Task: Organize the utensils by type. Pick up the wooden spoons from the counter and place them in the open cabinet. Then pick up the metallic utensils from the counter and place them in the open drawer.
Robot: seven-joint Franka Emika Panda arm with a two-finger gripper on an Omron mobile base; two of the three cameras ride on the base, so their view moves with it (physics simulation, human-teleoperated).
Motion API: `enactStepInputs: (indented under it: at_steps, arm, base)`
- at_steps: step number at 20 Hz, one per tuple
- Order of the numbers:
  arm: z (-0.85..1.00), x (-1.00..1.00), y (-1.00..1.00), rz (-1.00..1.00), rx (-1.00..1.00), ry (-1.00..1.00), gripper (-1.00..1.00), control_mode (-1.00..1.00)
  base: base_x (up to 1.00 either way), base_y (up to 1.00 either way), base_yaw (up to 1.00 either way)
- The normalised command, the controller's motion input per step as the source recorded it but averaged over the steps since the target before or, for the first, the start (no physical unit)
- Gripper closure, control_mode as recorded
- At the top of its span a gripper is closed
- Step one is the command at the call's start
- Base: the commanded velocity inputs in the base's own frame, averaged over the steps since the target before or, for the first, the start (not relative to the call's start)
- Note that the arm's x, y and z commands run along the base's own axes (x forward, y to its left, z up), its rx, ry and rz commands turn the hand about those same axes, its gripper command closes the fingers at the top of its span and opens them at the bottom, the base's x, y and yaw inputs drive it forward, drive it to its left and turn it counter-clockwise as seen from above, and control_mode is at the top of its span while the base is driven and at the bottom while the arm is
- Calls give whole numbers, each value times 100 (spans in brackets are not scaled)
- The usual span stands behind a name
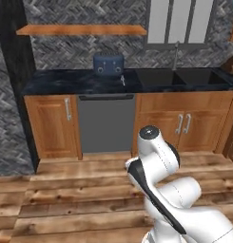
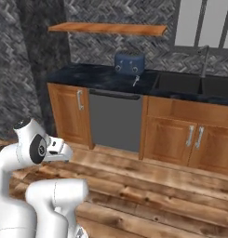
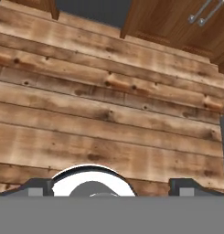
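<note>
Right now I am holding my claw (image 3: pixel 111 186) spread wide, its two dark fingertips (image 3: pixel 40 186) standing far apart at the bottom of the hand view, gripping nothing and pointing down at the plank floor (image 3: pixel 109 114). My arm is folded low in front of the base, well short of the counter (image 1: pixel 65 80).

On that black counter a small silver spoon (image 1: pixel 122 80) is lying just in front of the blue toaster (image 1: pixel 108 64), showing again in the right base view (image 2: pixel 135 82) near the toaster (image 2: pixel 129 62). Beside it to the right the sink (image 1: pixel 184 76) is sitting under its faucet (image 1: pixel 176 54). Below the counter a grey dishwasher (image 1: pixel 106 123) is standing between the orange-brown low cabinets (image 1: pixel 51 126), and a wooden shelf (image 1: pixel 82 30) is hanging on the wall above. I cannot make out any wooden spoons.
</note>
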Motion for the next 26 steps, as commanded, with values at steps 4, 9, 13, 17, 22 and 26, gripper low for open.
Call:
enactStepInputs:
  at_steps: [4,9,13,17,22,26]
  arm:
    - [0,0,0,0,0,0,-100,100]
    - [0,0,0,0,0,0,-100,100]
    - [0,0,0,0,0,0,-100,100]
    - [0,0,0,0,0,0,-100,100]
    - [0,0,0,0,0,0,-100,100]
    - [0,0,0,0,0,0,-100,100]
  base:
    - [100,-39,0]
    - [100,-38,0]
    - [100,-38,0]
    - [100,-38,0]
    - [100,-38,0]
    - [100,-31,0]
